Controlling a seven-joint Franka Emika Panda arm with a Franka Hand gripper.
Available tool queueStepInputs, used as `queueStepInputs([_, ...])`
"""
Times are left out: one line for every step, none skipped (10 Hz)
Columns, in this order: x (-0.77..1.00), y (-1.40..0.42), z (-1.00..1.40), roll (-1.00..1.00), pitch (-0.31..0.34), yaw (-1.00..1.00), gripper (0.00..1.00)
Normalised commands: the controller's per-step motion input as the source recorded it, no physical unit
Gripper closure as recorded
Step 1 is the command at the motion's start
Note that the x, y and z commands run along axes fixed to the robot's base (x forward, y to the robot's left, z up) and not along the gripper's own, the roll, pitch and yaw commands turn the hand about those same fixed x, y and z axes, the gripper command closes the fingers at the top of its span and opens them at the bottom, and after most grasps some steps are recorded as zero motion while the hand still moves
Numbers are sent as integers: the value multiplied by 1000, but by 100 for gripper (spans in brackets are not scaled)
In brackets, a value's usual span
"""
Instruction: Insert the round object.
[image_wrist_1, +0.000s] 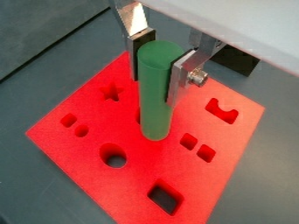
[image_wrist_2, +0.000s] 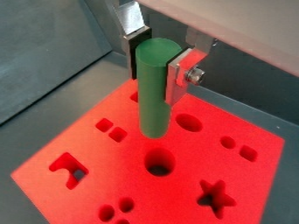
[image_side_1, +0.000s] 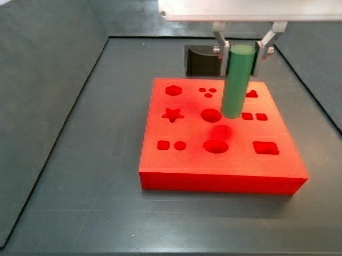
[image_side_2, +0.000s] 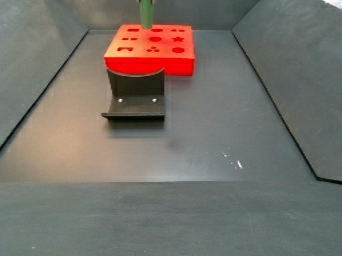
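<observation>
My gripper (image_wrist_1: 158, 68) is shut on the round object, a green peg (image_wrist_1: 155, 96), and holds it upright by its upper part. Both wrist views show this; the gripper (image_wrist_2: 158, 66) and peg (image_wrist_2: 153, 92) stand over the red block (image_wrist_1: 87, 105). The peg's lower end hangs over the middle of the block's top face, close to a round hole (image_wrist_2: 159, 161) but beside it. In a side view the peg (image_side_1: 237, 78) stands above the block (image_side_1: 221, 170) under the gripper (image_side_1: 242, 48). The peg does not touch the block.
The red block (image_side_2: 150, 50) has star, square, round and other shaped holes. A dark grey curved holder (image_side_2: 134, 100) stands on the floor next to the block; it also shows in a side view (image_side_1: 203, 58). Dark walls ring the floor.
</observation>
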Motion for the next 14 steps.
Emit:
queueStepInputs([366, -34, 60, 390, 494, 0, 100])
queueStepInputs([340, -3, 109, 419, 484, 0, 100])
queueStepInputs([314, -160, 91, 461, 451, 0, 100])
queueStepInputs([0, 0, -51, 24, 0, 0, 100])
queueStepInputs([231, 0, -171, 391, 134, 0, 100])
queueStepInputs([234, 97, -200, 454, 174, -29, 100])
queueStepInputs([0, 189, -237, 140, 41, -71, 100])
queueStepInputs([-151, 169, -109, 0, 0, -97, 100])
queueStepInputs([-283, 86, -66, -144, -66, -149, 100])
queueStepInputs([-357, 71, 0, -229, -129, -197, 100])
queueStepInputs([-506, 60, 0, -317, -214, -286, 100])
queueStepInputs([-460, 51, 43, -349, -273, -249, 100])
queueStepInputs([-154, 29, 0, -184, -156, 0, 100])
queueStepInputs([-111, 20, 0, -216, -160, -11, 100])
